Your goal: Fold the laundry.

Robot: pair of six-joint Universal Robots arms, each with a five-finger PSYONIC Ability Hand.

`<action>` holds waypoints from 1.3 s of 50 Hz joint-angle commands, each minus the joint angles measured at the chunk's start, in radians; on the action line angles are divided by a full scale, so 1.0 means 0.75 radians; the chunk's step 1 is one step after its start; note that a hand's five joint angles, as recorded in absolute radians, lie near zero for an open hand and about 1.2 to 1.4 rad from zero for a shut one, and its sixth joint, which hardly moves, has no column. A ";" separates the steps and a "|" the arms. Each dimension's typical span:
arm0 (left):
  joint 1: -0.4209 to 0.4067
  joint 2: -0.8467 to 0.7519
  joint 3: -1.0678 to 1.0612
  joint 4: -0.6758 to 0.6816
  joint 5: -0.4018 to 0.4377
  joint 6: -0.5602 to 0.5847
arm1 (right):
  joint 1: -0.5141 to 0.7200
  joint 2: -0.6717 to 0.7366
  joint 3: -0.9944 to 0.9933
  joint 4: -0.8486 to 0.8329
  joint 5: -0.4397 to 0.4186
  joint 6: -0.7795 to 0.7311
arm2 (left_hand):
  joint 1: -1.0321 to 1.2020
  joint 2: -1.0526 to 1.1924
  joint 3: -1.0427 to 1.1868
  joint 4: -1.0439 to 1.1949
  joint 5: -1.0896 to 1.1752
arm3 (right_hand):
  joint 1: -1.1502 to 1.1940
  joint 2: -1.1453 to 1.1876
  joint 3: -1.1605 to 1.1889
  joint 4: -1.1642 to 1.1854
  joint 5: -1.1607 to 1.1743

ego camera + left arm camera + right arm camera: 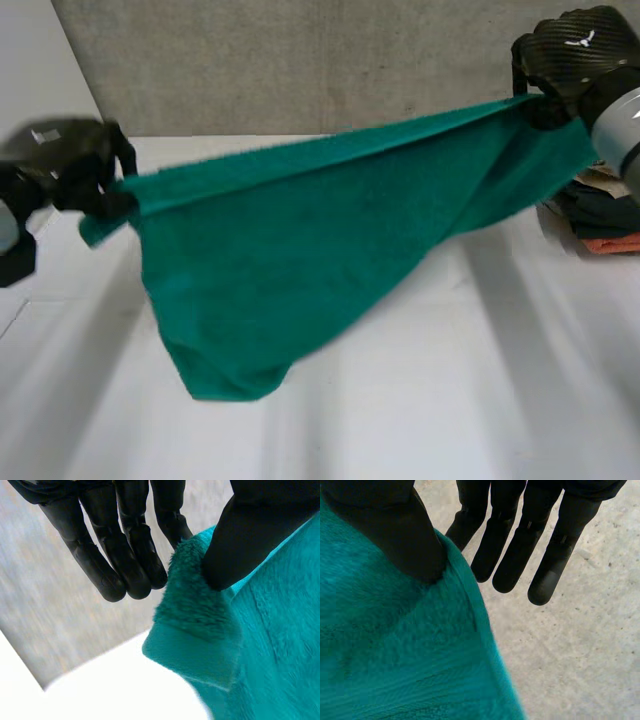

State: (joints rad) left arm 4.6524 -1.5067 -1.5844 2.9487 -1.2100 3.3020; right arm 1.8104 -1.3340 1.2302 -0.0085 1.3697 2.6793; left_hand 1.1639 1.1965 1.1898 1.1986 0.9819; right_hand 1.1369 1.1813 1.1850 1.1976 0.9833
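Teal terry towel (300, 260) stretched in air over white table (470, 400); left hand (70, 165) fingers pinch one top corner, right hand (575, 50) fingers pinch other; clothes pile (600, 220) at table edge.

White table (480, 400) (matt and unpatterned) running back to a grey concrete wall (300, 60), faintly speckled, which stands upright along the table's far edge and meets a plain white panel (40, 60) at its left end.
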 commanded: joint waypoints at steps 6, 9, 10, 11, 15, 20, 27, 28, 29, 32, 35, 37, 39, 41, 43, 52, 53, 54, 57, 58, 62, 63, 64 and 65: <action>-0.059 -0.621 0.349 0.122 0.002 0.119 | 0.018 0.392 -0.302 0.327 -0.004 -0.171 | 0.310 0.266 0.275 0.264 0.320 | 0.346 0.287 0.282 0.265 0.318; -0.079 -0.732 0.594 0.243 -0.037 0.117 | 0.036 0.502 -0.468 0.167 0.068 -0.114 | 0.310 0.266 0.275 0.264 0.320 | 0.346 0.287 0.282 0.265 0.318; -0.084 -0.756 0.710 0.336 -0.064 0.119 | 0.040 0.537 -0.545 0.064 0.106 -0.079 | 0.310 0.266 0.275 0.264 0.320 | 0.346 0.287 0.282 0.265 0.318; -0.084 -0.762 0.762 0.390 -0.074 0.113 | 0.044 0.541 -0.578 0.002 0.121 -0.063 | 0.310 0.266 0.275 0.264 0.320 | 0.346 0.287 0.282 0.265 0.318; -0.090 -0.752 0.944 0.668 -0.143 0.058 | 0.055 0.521 -0.663 -0.368 0.150 0.015 | 0.310 0.266 0.275 0.264 0.320 | 0.346 0.287 0.282 0.265 0.318; -0.094 -0.695 0.967 0.826 -0.234 -0.144 | 0.051 0.400 -0.597 -0.676 0.119 0.080 | 0.310 0.266 0.275 0.264 0.320 | 0.346 0.287 0.282 0.265 0.318; -0.071 -0.615 0.747 0.750 -0.195 -0.173 | 0.047 0.316 -0.419 -0.578 -0.008 0.095 | 0.310 0.266 0.275 0.264 0.320 | 0.346 0.287 0.282 0.265 0.318; -0.063 -0.593 0.651 0.740 -0.187 -0.169 | 0.043 0.298 -0.354 -0.551 -0.036 0.095 | 0.310 0.266 0.275 0.264 0.320 | 0.346 0.287 0.282 0.265 0.318; -0.059 -0.583 0.600 0.738 -0.183 -0.167 | 0.042 0.292 -0.313 -0.539 -0.051 0.091 | 0.310 0.266 0.275 0.264 0.320 | 0.346 0.287 0.282 0.265 0.318; -0.039 -0.556 0.412 0.752 -0.174 -0.165 | 0.040 0.265 -0.146 -0.514 -0.104 0.089 | 0.310 0.266 0.275 0.264 0.320 | 0.346 0.287 0.282 0.265 0.318; -0.030 -0.552 0.236 0.777 -0.156 -0.161 | 0.036 0.257 0.016 -0.498 -0.151 0.072 | 0.310 0.266 0.275 0.264 0.320 | 0.346 0.287 0.282 0.265 0.318; -0.030 -0.558 0.154 0.791 -0.136 -0.153 | 0.032 0.261 0.090 -0.492 -0.161 0.056 | 0.310 0.266 0.275 0.264 0.320 | 0.346 0.287 0.282 0.265 0.318; -0.032 -0.582 0.058 0.820 -0.091 -0.128 | 0.024 0.293 0.180 -0.478 -0.165 0.032 | 0.310 0.266 0.275 0.264 0.320 | 0.346 0.287 0.282 0.265 0.318; -0.035 -0.613 0.004 0.846 -0.058 -0.102 | 0.018 0.328 0.223 -0.469 -0.165 0.013 | 0.310 0.266 0.275 0.264 0.320 | 0.346 0.287 0.282 0.265 0.318; -0.032 -0.670 -0.045 0.875 -0.019 -0.045 | 0.008 0.391 0.252 -0.457 -0.165 -0.003 | 0.310 0.266 0.275 0.264 0.320 | 0.346 0.287 0.282 0.265 0.318; -0.014 -0.746 -0.056 0.818 -0.033 0.074 | -0.033 0.611 0.115 -0.292 -0.137 0.044 | 0.310 0.266 0.275 0.264 0.320 | 0.346 0.287 0.282 0.265 0.318; -0.014 -0.740 -0.056 0.810 -0.037 0.074 | -0.039 0.625 0.090 -0.265 -0.127 0.056 | 0.310 0.266 0.275 0.264 0.320 | 0.346 0.287 0.282 0.265 0.318; -0.012 -0.732 -0.053 0.805 -0.039 0.070 | -0.043 0.637 0.072 -0.236 -0.116 0.072 | 0.310 0.266 0.275 0.264 0.320 | 0.252 0.193 0.188 0.171 0.224; -0.010 -0.705 -0.053 0.793 -0.041 0.072 | -0.058 0.684 -0.010 -0.136 -0.080 0.152 | 0.310 0.266 0.275 0.264 0.320 | -0.350 -0.410 -0.414 -0.431 -0.378; -0.008 -0.699 -0.053 0.793 -0.041 0.074 | -0.062 0.695 -0.028 -0.114 -0.069 0.174 | 0.310 0.266 0.275 0.264 0.320 | -0.414 -0.473 -0.478 -0.494 -0.441; 0.000 -0.681 -0.056 0.791 -0.035 0.066 | -0.084 0.733 -0.102 -0.011 -0.018 0.315 | 0.310 0.266 0.275 0.264 0.320 | -0.703 -0.762 -0.767 -0.784 -0.731; 0.000 -0.677 -0.056 0.787 -0.039 0.066 | -0.094 0.742 -0.120 0.025 -0.012 0.385 | 0.310 0.266 0.275 0.264 0.320 | -0.719 -0.778 -0.783 -0.800 -0.747; 0.000 -0.675 -0.056 0.787 -0.039 0.066 | -0.099 0.744 -0.129 0.042 -0.010 0.420 | 0.310 0.266 0.275 0.264 0.320 | -0.723 -0.782 -0.787 -0.804 -0.751; 0.000 -0.675 -0.058 0.787 -0.039 0.066 | -0.103 0.746 -0.131 0.056 -0.010 0.454 | 0.310 0.266 0.275 0.264 0.320 | -0.727 -0.786 -0.791 -0.808 -0.755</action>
State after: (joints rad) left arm 4.6499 -2.0280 -1.6255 3.5419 -1.2393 3.3561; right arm 1.7539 -0.7952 1.1817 -0.0539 1.3356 2.8684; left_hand 1.1640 1.1999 1.1931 1.1990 0.9916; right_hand 0.5781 0.5772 0.5749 0.5763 0.3782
